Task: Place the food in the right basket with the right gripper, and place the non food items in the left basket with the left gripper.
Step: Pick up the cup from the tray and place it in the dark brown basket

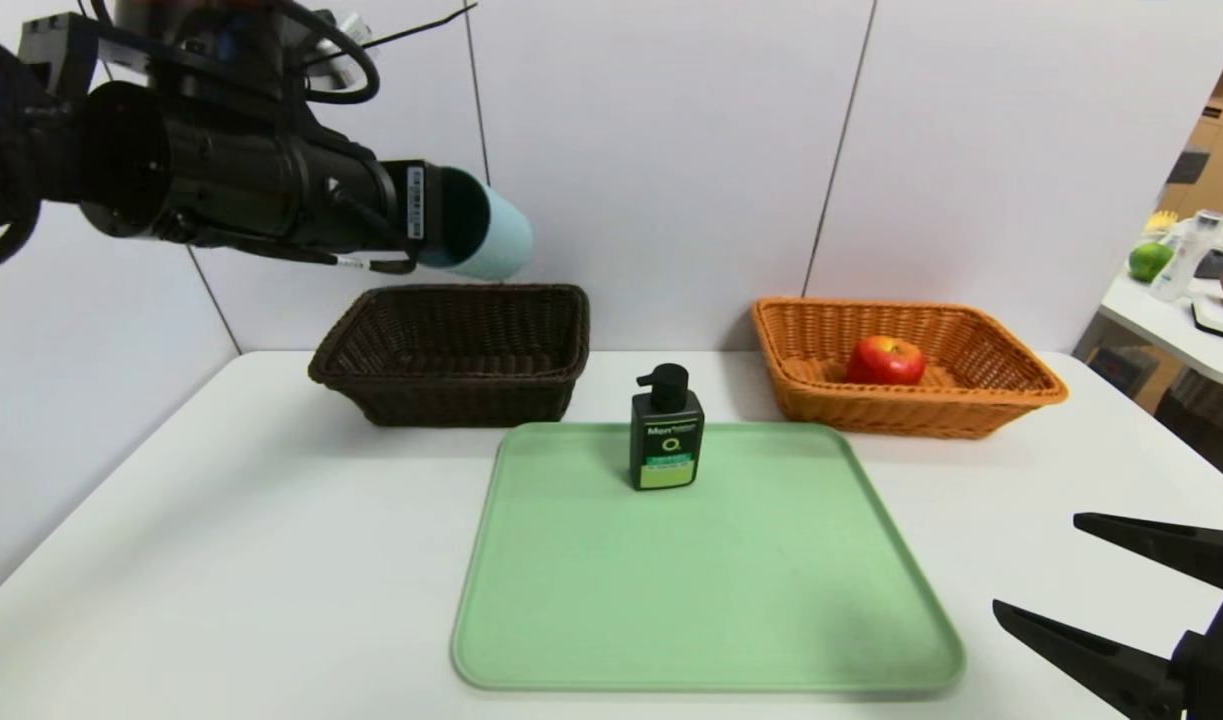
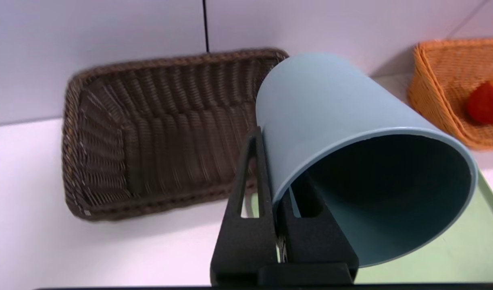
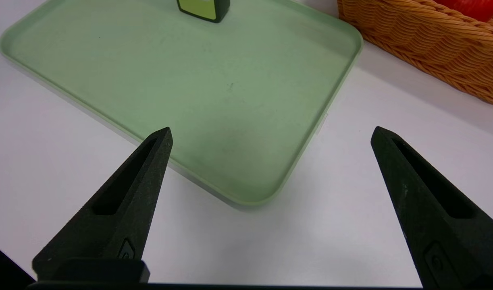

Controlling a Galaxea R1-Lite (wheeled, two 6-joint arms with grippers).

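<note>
Left tool (image 2: 270, 173) closed on tumbler's wall (image 2: 335, 104), above dark basket (image 1: 461, 400)

The cup (image 2: 331, 100) is pale blue, darker teal inside; the pump bottle (image 1: 667, 430) is black with a green-banded label; the apple (image 1: 885, 361) is red with yellow blush; one woven basket (image 1: 451, 400) is dark brown, the other wicker basket (image 1: 901, 410) orange-tan; the tray (image 1: 711, 580) is plain light green
</note>
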